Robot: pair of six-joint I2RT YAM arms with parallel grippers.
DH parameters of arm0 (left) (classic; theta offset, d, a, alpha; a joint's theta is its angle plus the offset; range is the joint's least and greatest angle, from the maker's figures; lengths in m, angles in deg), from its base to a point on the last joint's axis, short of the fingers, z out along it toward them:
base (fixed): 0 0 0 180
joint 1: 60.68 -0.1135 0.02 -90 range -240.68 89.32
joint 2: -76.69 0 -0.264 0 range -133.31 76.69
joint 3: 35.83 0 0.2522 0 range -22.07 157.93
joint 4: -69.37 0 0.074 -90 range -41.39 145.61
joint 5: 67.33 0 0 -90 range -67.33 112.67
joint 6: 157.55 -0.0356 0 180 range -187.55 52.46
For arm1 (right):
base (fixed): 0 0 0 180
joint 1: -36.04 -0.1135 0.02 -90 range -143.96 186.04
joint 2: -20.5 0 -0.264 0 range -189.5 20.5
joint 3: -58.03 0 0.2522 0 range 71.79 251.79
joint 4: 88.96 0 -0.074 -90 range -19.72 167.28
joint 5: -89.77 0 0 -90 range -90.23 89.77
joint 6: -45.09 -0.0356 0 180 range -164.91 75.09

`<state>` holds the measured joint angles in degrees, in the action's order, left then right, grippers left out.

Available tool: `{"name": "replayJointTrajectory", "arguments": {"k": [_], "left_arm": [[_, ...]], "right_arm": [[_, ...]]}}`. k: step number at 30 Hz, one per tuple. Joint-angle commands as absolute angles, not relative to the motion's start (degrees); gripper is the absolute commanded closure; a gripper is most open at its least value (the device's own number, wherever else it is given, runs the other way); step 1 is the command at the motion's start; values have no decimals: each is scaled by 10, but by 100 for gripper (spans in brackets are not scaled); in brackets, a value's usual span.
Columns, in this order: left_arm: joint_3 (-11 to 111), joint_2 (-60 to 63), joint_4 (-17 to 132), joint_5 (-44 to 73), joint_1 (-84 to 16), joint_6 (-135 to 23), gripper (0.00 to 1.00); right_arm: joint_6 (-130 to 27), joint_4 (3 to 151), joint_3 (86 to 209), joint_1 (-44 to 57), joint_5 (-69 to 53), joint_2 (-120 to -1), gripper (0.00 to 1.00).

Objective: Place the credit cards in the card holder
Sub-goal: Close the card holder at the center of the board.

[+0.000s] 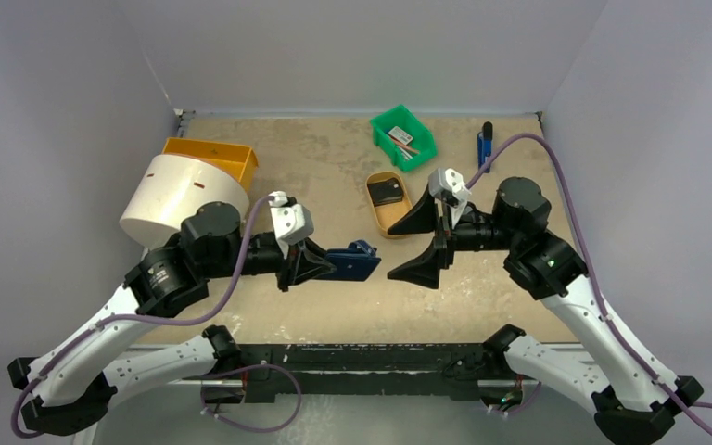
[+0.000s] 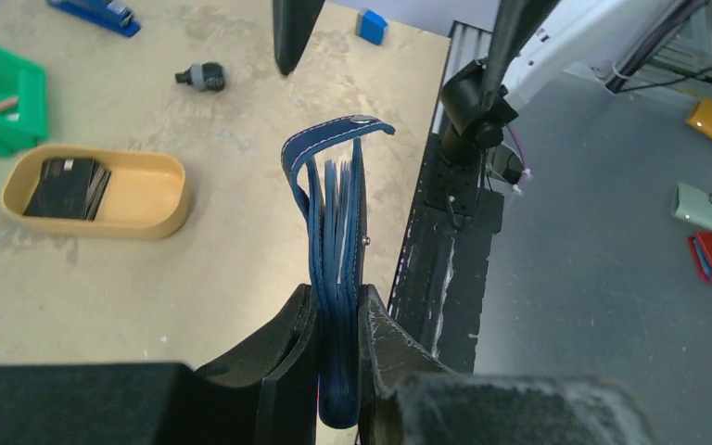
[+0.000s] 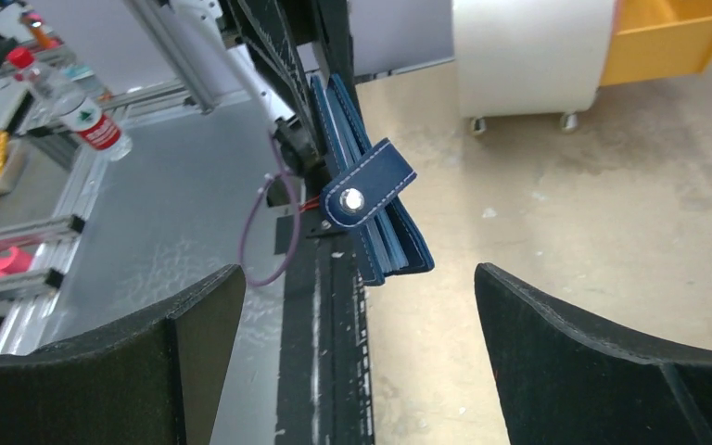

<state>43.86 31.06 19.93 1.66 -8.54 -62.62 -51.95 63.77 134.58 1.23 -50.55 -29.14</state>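
Two arms reach in over a beige, mottled and scuffed tabletop point(image 1: 315, 185), walled on three sides by plain pale grey panels, with a black metal rail point(image 1: 362, 357) along its near edge and grey floor beyond; the left gripper point(image 1: 308, 267) pinches the card holder point(image 2: 338, 278) between its black padded jaws, holding it on edge near the front middle of the table, its navy leather leaves fanned slightly and showing pale edges; the snap tab point(image 3: 366, 195), white-stitched and set with a round metal stud, curls over the free end; the right gripper point(image 1: 408, 243) faces the holder with its broad, curved jaws spread wide, close to it but apart from it; behind them a tan oval tray point(image 1: 399, 228) of smooth plastic holds a stack of black cards point(image 1: 387, 192); farther back stand a green plastic bin point(image 1: 424, 148) with small items inside and a slim blue tool point(image 1: 485, 144); at the back left a white cylinder point(image 1: 185, 197) lies against an orange bin point(image 1: 213, 156); a clear bottle point(image 3: 74, 107) off the table wears a red label whose writing is too small to read.
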Motion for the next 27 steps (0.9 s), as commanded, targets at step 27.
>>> {"name": "replayJointTrajectory", "arguments": {"k": [27], "left_arm": [[505,257,310,-135,-85,-742,100]], "right_arm": [[-572,726,1306,14,-550,-311,12]]}}
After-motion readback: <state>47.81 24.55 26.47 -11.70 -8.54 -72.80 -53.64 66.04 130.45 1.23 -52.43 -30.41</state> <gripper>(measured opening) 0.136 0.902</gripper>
